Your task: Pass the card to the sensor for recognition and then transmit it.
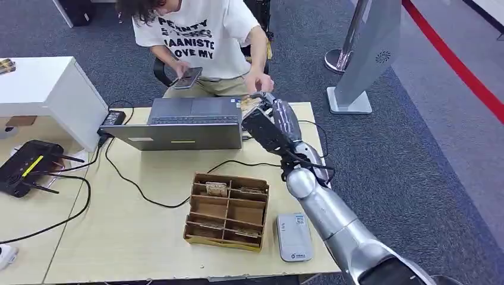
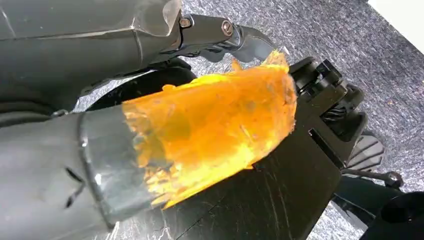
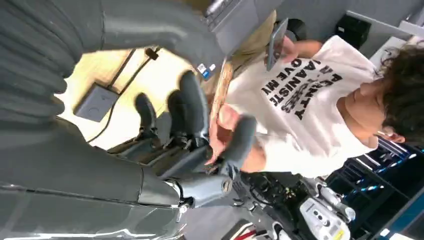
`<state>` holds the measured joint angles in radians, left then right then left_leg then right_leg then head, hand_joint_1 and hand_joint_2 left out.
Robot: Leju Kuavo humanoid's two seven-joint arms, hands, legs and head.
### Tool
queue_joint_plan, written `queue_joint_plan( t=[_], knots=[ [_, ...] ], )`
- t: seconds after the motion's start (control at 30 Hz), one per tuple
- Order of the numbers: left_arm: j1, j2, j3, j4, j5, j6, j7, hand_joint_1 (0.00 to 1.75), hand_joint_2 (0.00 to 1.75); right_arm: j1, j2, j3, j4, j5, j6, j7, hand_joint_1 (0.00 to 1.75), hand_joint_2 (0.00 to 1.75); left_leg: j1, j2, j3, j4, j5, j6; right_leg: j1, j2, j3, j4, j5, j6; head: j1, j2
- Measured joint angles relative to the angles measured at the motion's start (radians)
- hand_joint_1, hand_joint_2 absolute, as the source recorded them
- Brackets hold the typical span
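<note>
Now the right arm (image 1: 333, 219) reaches far across the table (image 1: 142, 237), its right hand (image 1: 270, 122) open by the card (image 3: 221, 90) beside the laptop (image 1: 184, 124). A person's hand (image 1: 258, 80) takes hold of that card. The sensor (image 1: 293, 236) lies near the box (image 1: 226, 211); grey carpet (image 1: 416, 166) surrounds the table. The left hand's (image 2: 100, 165) fingers cannot be made out.

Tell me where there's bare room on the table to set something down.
Bare table lies left of the cardboard organizer, below the black cable. Crowded: the far edge, with laptop, right hand and the person's hand; sensor fills the near right corner.
</note>
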<state>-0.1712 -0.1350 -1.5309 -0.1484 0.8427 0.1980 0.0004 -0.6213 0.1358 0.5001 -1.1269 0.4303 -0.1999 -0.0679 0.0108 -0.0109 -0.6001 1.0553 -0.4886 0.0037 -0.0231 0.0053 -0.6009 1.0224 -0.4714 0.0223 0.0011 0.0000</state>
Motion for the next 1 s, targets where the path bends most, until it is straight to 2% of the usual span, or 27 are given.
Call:
queue_joint_plan(
  t=[0.17,0.43,0.63,0.77,0.97,1.0],
  knots=[
    [0.002,0.0,0.0,0.0,0.015,0.009,-0.008,0.0,0.0,0.034,0.004,0.007,-0.024,-0.012,-0.007,-0.031,0.0,1.75,0.0,0.0,0.0,0.0,0.0,0.0,0.0,0.0,0.0,0.0,0.0,0.0,0.0,0.0],
    [0.014,0.0,0.002,0.0,0.038,0.024,-0.021,0.0,0.0,0.145,0.004,0.013,-0.157,-0.079,-0.019,-0.091,0.0,1.75,0.0,0.0,0.0,0.0,0.0,0.0,0.0,0.0,-0.001,0.0,0.0,0.0,0.0,0.0],
    [0.028,0.0,0.012,0.0,0.069,0.046,-0.038,0.0,0.0,0.253,0.0,0.013,-0.276,-0.249,-0.004,-0.168,0.0,1.75,0.0,0.0,0.0,0.0,0.0,0.0,0.0,0.0,-0.001,0.0,-0.001,0.0,0.0,0.0],
    [0.046,0.002,0.029,0.0,0.092,0.059,-0.055,0.0,0.0,0.386,-0.027,0.013,-0.38,-0.434,0.069,-0.255,0.0,1.75,0.0,0.0,-0.001,0.0,-0.002,-0.001,0.0,0.0,-0.001,-0.001,-0.002,0.001,0.0,0.0],
    [0.051,0.002,0.04,0.0,0.1,0.063,-0.056,0.0,0.0,0.463,-0.057,0.013,-0.445,-0.482,0.103,-0.272,0.0,1.75,0.0,0.0,0.0,0.0,-0.003,-0.001,0.0,0.0,-0.001,-0.001,-0.002,0.001,0.0,0.0],
    [0.051,0.002,0.044,0.0,0.104,0.064,-0.059,0.0,0.0,0.475,-0.062,0.013,-0.454,-0.523,0.141,-0.283,0.0,0.0,0.0,0.0,0.0,0.0,-0.003,-0.001,0.0,0.0,0.0,-0.001,-0.002,0.001,0.0,0.0]
  ],
)
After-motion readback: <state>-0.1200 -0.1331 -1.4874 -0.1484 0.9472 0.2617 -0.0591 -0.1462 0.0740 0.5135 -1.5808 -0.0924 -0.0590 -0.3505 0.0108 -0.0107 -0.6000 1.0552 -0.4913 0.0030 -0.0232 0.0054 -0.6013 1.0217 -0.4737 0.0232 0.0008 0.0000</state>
